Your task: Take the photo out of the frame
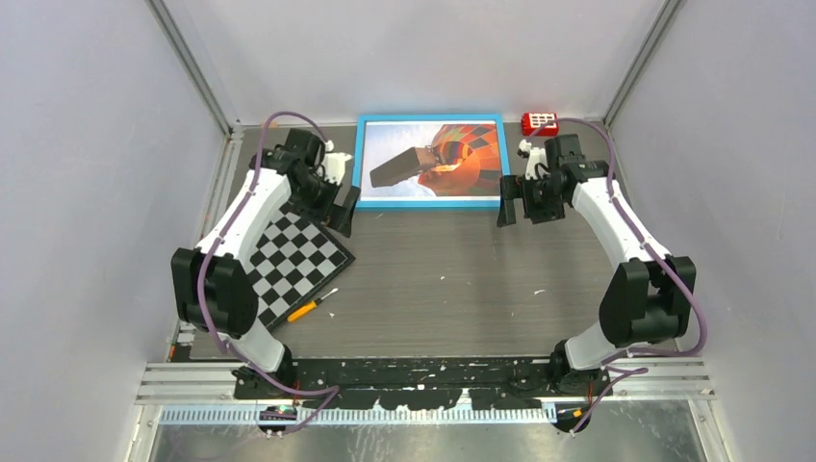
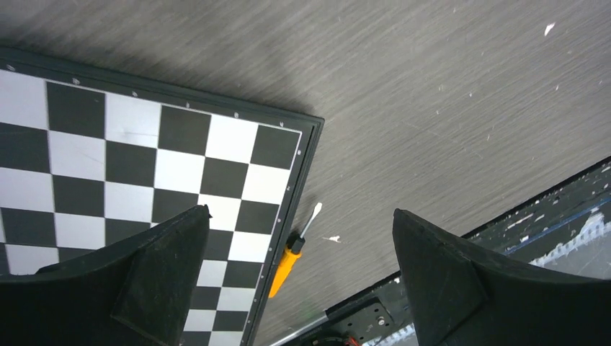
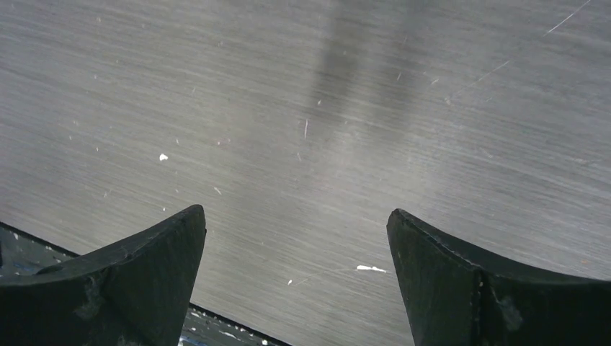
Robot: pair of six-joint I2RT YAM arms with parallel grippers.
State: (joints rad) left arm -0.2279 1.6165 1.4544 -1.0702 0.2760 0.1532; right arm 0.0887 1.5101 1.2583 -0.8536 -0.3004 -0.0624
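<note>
Just left of the frame, the left arm has its jaws wide open and empty. The photo lies inside the frame, face up, so taking it out is not yet begun. Just right of the frame, the right arm has its jaws equally open and empty.

The frame lies at the table's far edge, with the photo in it. A board lies front-left of it, with a screwdriver just beside the board's near corner.
</note>
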